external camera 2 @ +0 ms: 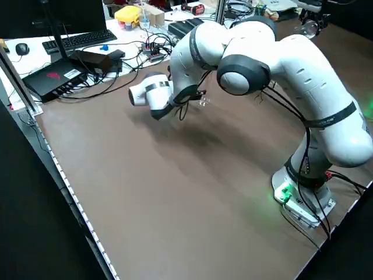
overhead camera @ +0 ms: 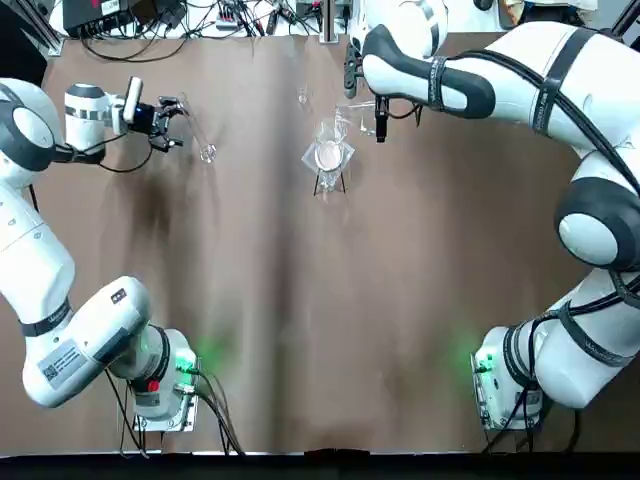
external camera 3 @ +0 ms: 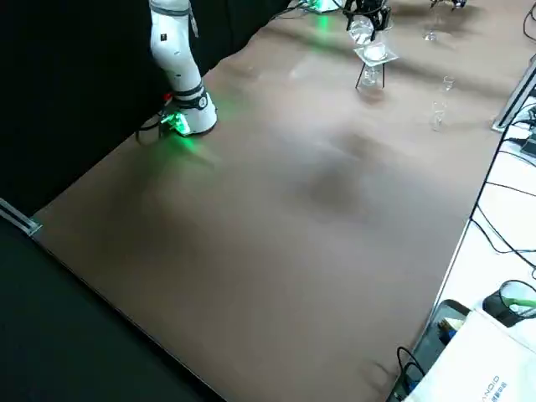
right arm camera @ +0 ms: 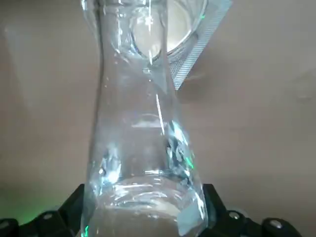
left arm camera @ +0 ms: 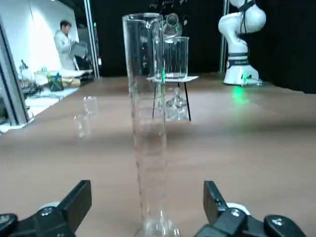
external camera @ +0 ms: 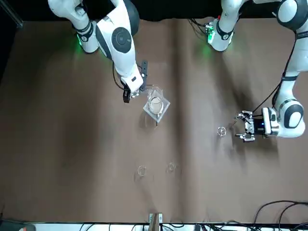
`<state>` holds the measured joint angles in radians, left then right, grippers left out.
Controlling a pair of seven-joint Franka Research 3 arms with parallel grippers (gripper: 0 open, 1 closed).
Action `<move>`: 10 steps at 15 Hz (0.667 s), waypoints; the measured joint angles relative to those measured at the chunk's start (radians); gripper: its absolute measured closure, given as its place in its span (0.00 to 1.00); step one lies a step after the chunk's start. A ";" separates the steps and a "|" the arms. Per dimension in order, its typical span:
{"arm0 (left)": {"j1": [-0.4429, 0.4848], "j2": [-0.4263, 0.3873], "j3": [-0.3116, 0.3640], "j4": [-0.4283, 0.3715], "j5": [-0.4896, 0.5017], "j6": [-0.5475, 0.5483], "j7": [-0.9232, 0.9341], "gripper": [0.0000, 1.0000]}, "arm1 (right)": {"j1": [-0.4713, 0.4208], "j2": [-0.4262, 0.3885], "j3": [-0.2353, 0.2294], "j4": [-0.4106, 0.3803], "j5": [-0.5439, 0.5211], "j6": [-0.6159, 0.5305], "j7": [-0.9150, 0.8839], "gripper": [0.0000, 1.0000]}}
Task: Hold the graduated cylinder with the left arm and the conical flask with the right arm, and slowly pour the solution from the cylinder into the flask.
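The graduated cylinder (left arm camera: 148,123) stands upright on the table at the far left, a tall slim clear tube (overhead camera: 205,150). My left gripper (left arm camera: 145,190) is level with its lower part, open, one finger on each side and neither touching the glass; in the front view the cylinder (external camera: 221,131) shows just off the left gripper (external camera: 245,126). My right gripper (overhead camera: 378,122) is shut on the conical flask (right arm camera: 143,148), held by its wide lower body above the table at the far middle. The flask (external camera: 147,91) hangs next to a glass vessel on a tripod.
A glass vessel with a white disc on a dark tripod (overhead camera: 328,156) stands right beside the held flask. Two tiny clear glass pieces (external camera: 141,171) (external camera: 171,167) sit near the far edge. Cables and equipment lie beyond the table. A person (left arm camera: 66,44) stands far off in the room.
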<state>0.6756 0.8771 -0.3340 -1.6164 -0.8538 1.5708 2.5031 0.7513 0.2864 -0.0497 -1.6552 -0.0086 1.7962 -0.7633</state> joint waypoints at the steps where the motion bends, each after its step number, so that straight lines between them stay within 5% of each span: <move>1: 0.013 -0.007 0.000 0.012 0.019 0.000 -0.023 0.00 | 0.006 0.007 0.000 0.013 -0.005 -0.021 0.008 0.04; 10: 0.056 -0.192 -0.003 0.075 0.142 -0.001 -0.285 0.00 | 0.047 0.060 0.000 0.105 -0.070 -0.085 0.089 0.04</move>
<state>0.7317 0.6852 -0.3372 -1.5412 -0.7117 1.5698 2.2181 0.7986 0.3463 -0.0497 -1.5502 -0.0782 1.7116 -0.6739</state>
